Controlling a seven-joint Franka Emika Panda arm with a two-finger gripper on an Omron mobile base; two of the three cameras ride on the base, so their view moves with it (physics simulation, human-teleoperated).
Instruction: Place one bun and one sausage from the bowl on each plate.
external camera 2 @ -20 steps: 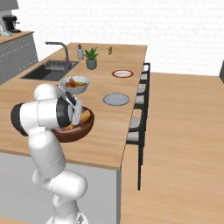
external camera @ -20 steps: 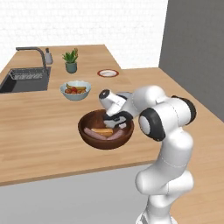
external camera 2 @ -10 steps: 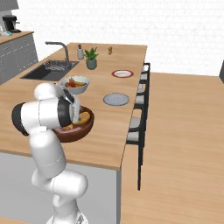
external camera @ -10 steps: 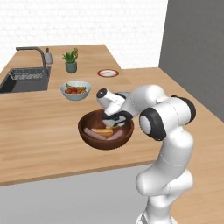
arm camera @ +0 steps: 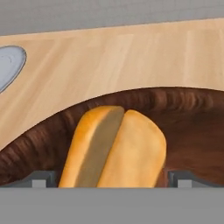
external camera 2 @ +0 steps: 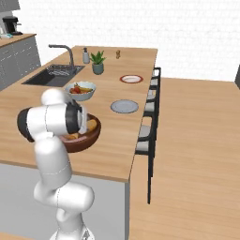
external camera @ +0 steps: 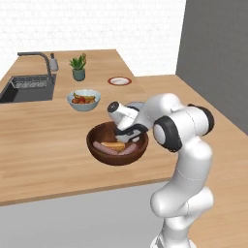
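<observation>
1. The gripper (arm camera: 111, 180) is released, its jaws spread wide, with one dark tip on each side of a golden split bun (arm camera: 114, 146). Nothing is grasped yet.
2. Over the last second the jaws have been kept fully apart, and the hand has been shifted only slightly above the same spot. The base views have not moved. It is judged that the approach to the first bun is nearly done and that closing is the step due. No item has been delivered.
3. The bun lies directly between the tips, inside the large dark brown wooden bowl (external camera: 99, 151), whose wall curves just beyond and around the gripper.
4. In the bowl, two buns are counted with certainty. Two pinkish sausages (external camera: 105, 148) seem to lie beside them, below the gripper. More may be hidden under the hand.
5. Two plates are counted, both bare:
   - The plain pale grey plate (external camera 2: 124, 106) sits near, just past the bowl from the gripper.
   - The white plate with a red-brown rim (external camera 2: 131, 78) sits farther beyond it.
6. One pale blue-white bowl of fruit (external camera: 84, 100) stands on the wooden tabletop (external camera: 43, 145), away from the gripper on the sink side.
</observation>
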